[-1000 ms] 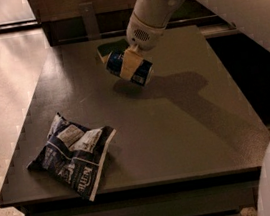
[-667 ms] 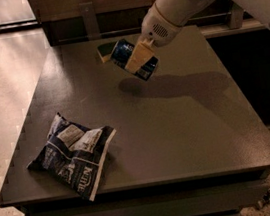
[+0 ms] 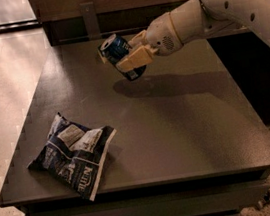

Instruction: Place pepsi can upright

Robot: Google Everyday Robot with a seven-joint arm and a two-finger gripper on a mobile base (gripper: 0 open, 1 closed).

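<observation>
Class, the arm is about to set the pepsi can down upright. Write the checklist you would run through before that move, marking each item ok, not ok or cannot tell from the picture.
1. Grip secure: the gripper is shut on the pepsi can, over the far middle of the table, with fingers on either side. Ok.
2. Can vertical: it is tilted, silver top leaning to the far left. Not ok.
3. Can base on the table: it hangs above the surface, with its shadow apart from it. Not ok.
4. Snack bag out of the way: it lies at the near left corner, well apart. Ok.
5. Base flat and undented: it faces away. Cannot tell.
</observation>
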